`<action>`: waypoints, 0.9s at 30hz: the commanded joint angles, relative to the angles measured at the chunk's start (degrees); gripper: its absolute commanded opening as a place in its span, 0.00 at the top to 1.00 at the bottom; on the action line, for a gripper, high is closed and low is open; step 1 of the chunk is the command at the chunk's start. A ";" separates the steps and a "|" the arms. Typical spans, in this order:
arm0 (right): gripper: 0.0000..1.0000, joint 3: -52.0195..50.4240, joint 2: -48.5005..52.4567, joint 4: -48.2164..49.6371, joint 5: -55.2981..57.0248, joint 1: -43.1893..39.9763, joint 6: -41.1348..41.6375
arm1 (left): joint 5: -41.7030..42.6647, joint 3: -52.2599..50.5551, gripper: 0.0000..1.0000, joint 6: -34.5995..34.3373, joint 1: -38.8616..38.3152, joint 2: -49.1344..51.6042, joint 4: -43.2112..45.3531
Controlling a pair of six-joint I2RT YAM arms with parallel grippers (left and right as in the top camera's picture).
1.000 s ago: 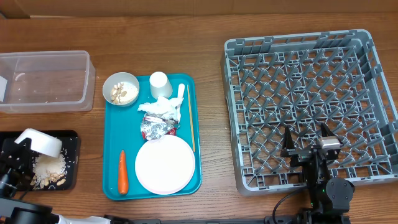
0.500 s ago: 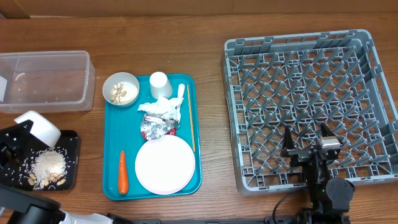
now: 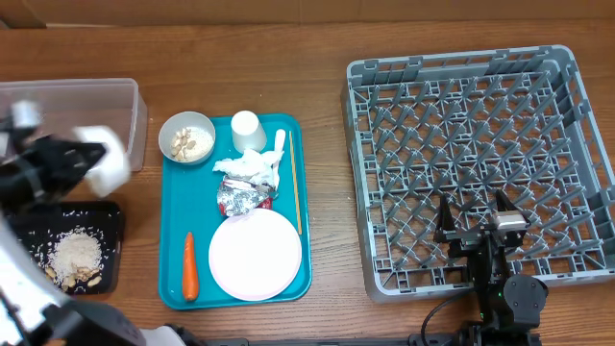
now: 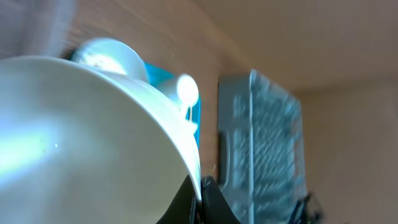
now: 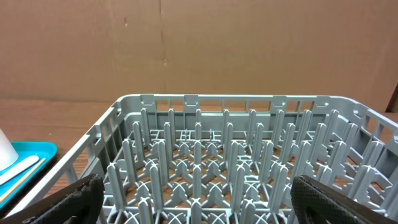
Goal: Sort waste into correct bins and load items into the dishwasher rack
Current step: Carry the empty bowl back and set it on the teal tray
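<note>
Transfer step: held bowl [image 3: 104,161], white and blurred in the overhead view, is pinched at its rim by the clenched left gripper [image 4: 200,196] and hangs in the air just above the gap between clear tub [image 3: 72,88] and black tray [image 3: 115,240]. A heap of pale scraps [image 3: 77,258] lies in the black tray, so the bowl is judged emptied and due for the dishwasher rack [image 3: 357,144], well apart at the far right. Good practice is to keep the rim grip firm, pass high over the teal tray [image 3: 173,221] so the cup [image 3: 248,130] is not clipped, and seat the bowl on edge between pegs; a handover may be needed, since the right gripper [image 3: 475,221] hangs over the rack's near side with jaws spread wide and empty. Count: two bowls, the second bowl [image 3: 186,137] with nut scraps inside; one cup; one plate [image 3: 255,253]; one utensil [image 3: 281,142]; one napkin [image 3: 248,166]; one foil wrapper [image 3: 245,197]; one carrot [image 3: 189,266]; one wooden stick [image 3: 295,192]; two bins; one rack.
</note>
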 commanded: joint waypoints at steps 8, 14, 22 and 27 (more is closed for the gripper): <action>0.00 -0.59 -0.57 0.31 -0.33 -0.31 0.02 | -37.81 0.81 0.96 -17.46 -31.71 -5.49 -2.38; 0.00 -0.61 -0.57 0.31 -0.33 -0.31 0.02 | -43.82 -1.75 0.96 -26.29 -38.84 -5.53 -4.31; 0.00 -0.61 -0.57 0.31 -0.33 -0.31 0.02 | -51.08 -9.46 0.96 -34.56 -42.58 -5.60 -1.38; 0.00 -0.61 -0.57 0.31 -0.33 -0.31 0.02 | -51.93 -17.53 0.96 -34.49 -42.58 -5.53 8.33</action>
